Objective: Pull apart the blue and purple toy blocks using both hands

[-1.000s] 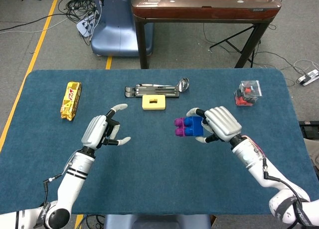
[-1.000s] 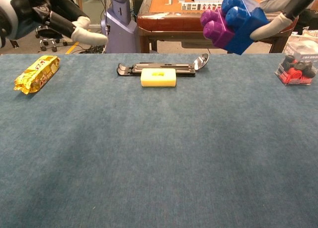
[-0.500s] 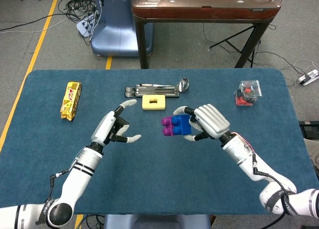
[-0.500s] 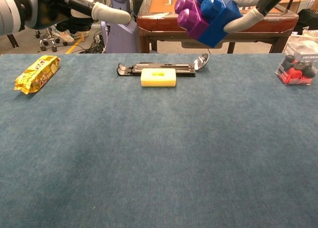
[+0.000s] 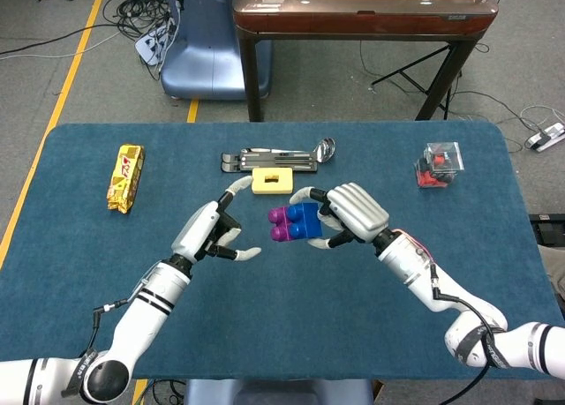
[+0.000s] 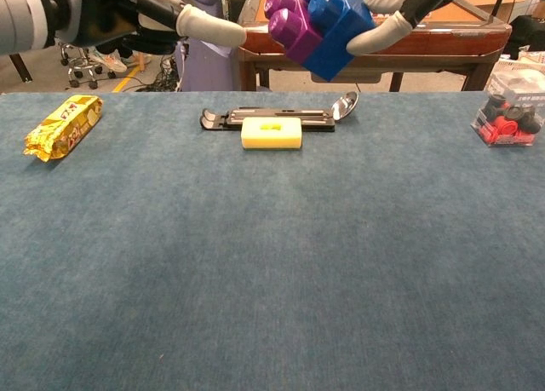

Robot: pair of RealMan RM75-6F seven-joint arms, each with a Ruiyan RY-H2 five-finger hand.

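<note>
The blue block (image 5: 304, 221) and the purple block (image 5: 280, 225) are joined and held above the table, purple end to the left. My right hand (image 5: 350, 214) grips the blue block (image 6: 336, 25) from the right. The purple block (image 6: 293, 26) sticks out free toward my left hand (image 5: 214, 231), which hovers open just left of it, fingers spread, without touching it. In the chest view a fingertip (image 6: 223, 29) of the left hand ends a short gap from the purple block.
On the blue table (image 5: 282, 334) lie a yellow snack packet (image 5: 125, 176) at the left, a black tool with a spoon (image 5: 275, 161) and a yellow bar (image 5: 273, 180) at the back middle, and a clear box with red parts (image 5: 440, 163) at the right.
My right hand has carried the joined blocks leftward toward the table's middle. My left hand has moved right and closed most of the gap to the purple block.
</note>
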